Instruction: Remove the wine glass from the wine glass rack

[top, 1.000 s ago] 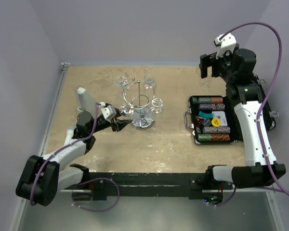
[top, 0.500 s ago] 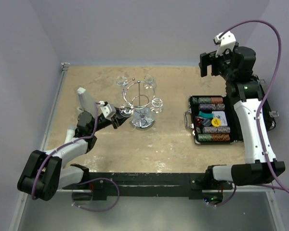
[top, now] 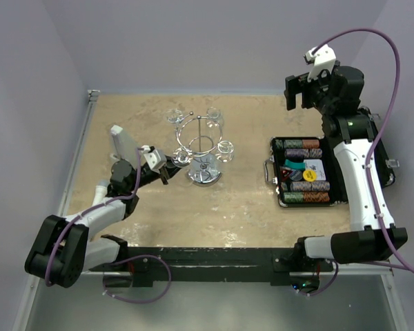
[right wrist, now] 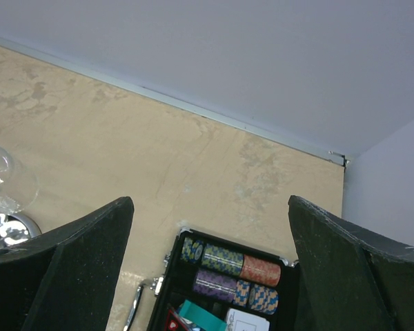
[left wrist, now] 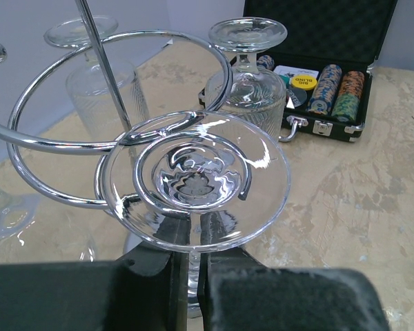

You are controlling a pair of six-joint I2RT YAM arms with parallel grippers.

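The chrome wine glass rack [top: 203, 147] stands mid-table, its pole [left wrist: 103, 69] rising through the ring of hooks. A clear wine glass [left wrist: 196, 183] hangs upside down from a hook on the rack's near-left side [top: 180, 159], its round foot facing the left wrist camera. My left gripper [left wrist: 191, 276] is shut on the thin stem just under that foot, reaching in from the left [top: 167, 174]. The glass still sits in its hook. My right gripper [top: 297, 93] hangs high at the back right, open and empty [right wrist: 210, 207].
More glasses hang on the rack [left wrist: 247, 83] [left wrist: 100, 89] [top: 225, 148], close to the held one. An open black case of poker chips [top: 303, 172] lies right of the rack. Walls enclose the table at the back and both sides.
The left jaws have closed from half open onto the glass stem, after the gripper edged toward the rack. The right arm has hardly moved.
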